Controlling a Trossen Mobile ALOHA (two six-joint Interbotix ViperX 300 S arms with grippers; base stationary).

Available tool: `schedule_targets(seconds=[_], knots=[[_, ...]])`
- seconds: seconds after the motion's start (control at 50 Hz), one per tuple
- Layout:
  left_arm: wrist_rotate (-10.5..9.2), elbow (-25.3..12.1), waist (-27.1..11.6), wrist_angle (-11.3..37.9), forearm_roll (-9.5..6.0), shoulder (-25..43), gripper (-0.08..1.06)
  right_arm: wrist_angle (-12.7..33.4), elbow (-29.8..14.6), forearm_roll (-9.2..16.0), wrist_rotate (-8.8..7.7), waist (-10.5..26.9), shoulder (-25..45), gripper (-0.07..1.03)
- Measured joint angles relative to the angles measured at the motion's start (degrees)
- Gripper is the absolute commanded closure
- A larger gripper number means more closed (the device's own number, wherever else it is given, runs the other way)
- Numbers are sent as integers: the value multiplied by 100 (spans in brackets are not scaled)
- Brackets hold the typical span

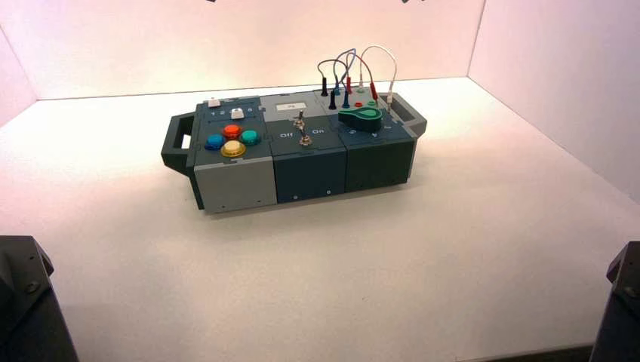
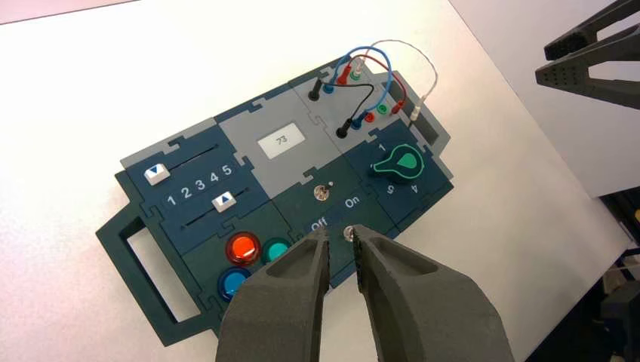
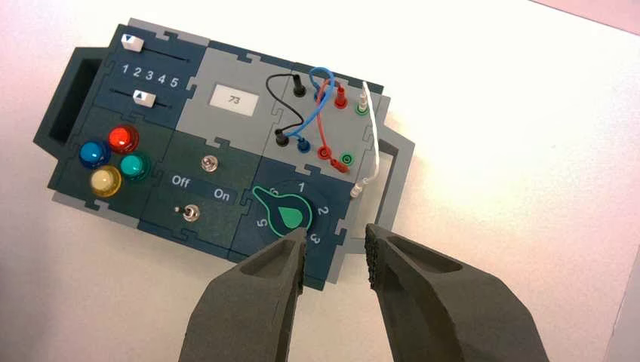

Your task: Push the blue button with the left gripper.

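Note:
The blue button (image 1: 215,141) is a small blue dome at the left end of the box's (image 1: 234,185) top, in a cluster with red, teal and yellow buttons. In the left wrist view it (image 2: 234,282) is partly hidden behind one finger. It also shows in the right wrist view (image 3: 93,154). My left gripper (image 2: 341,232) hangs high above the box's near edge, by the Off/On switches, its fingers a narrow gap apart and empty. My right gripper (image 3: 336,230) is open and empty, high above the knob end of the box.
The box also carries two sliders (image 2: 196,185), a small display reading 73 (image 2: 281,141), two toggle switches (image 1: 303,134), a green knob (image 1: 364,116) and looped wires (image 1: 355,72). Both arm bases sit at the near corners (image 1: 26,302) (image 1: 623,302). White walls enclose the table.

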Motion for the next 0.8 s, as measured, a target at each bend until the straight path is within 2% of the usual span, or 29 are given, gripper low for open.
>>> schedule_targets(seconds=[0.62,0.8], knots=[[-44,26,0,53,-18,-26,77,0,35,0,9,9,0,53],[-62,202,202,114,-18,237,77,0,44,0,0,9,-26,53]])
